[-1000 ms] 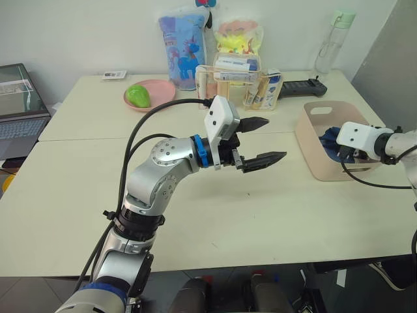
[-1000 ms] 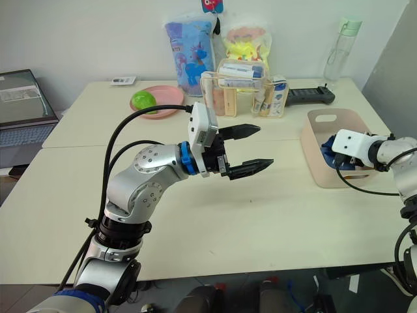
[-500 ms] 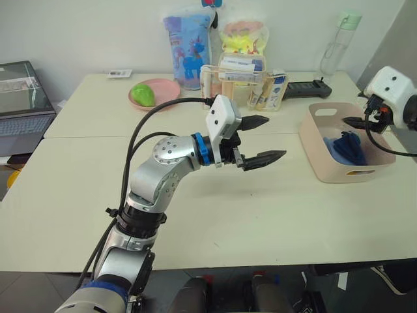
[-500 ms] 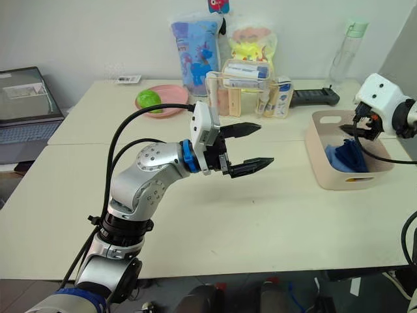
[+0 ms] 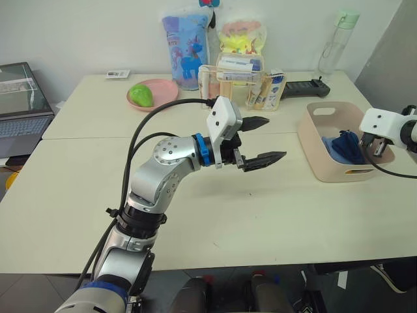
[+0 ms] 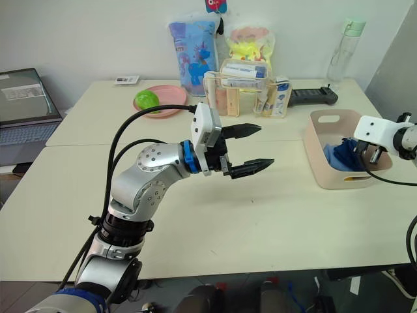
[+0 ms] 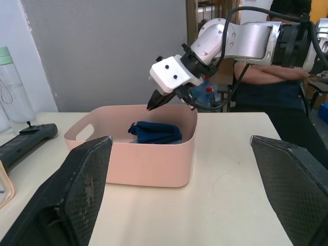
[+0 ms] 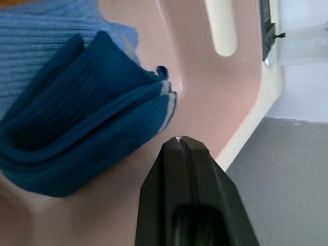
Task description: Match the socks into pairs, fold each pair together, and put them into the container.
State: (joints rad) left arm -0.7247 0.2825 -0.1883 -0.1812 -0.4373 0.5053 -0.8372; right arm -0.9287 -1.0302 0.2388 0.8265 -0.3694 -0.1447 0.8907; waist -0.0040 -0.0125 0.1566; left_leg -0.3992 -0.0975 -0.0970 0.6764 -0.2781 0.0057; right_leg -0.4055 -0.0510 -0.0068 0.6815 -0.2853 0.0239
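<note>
container: i take the pale pink container (image 5: 339,140) as my landmark; it sits on the counter (image 5: 273,208) toward my right edge, with a folded navy pair (image 5: 345,145) inside it on top of light blue knit (image 8: 46,31).
what changed: a second ago my right claw (image 7: 169,97) was down inside the container; half a second ago it had lifted clear above the rim; now it has dropped back to hover at the container's far-right rim, and the navy pair has stayed in the tub.
meaning: i judge the navy pair delivered; i see no loose socks on the counter, so the task looks at or near its end.
right claw: fingers pressed together with nothing between them, tips near the container's far-right rim, well above the navy pair, not touching it.
left claw (image 5: 260,140): spread wide and empty, held in the air well to the left of the container, unchanged over the last second.
view differences: the right wrist view shows the light blue sock under the navy pair, and the shut fingertips; the head views show only a hint of that. the left wrist view shows the container side-on, plus a person (image 7: 266,77) seated beyond it.
</note>
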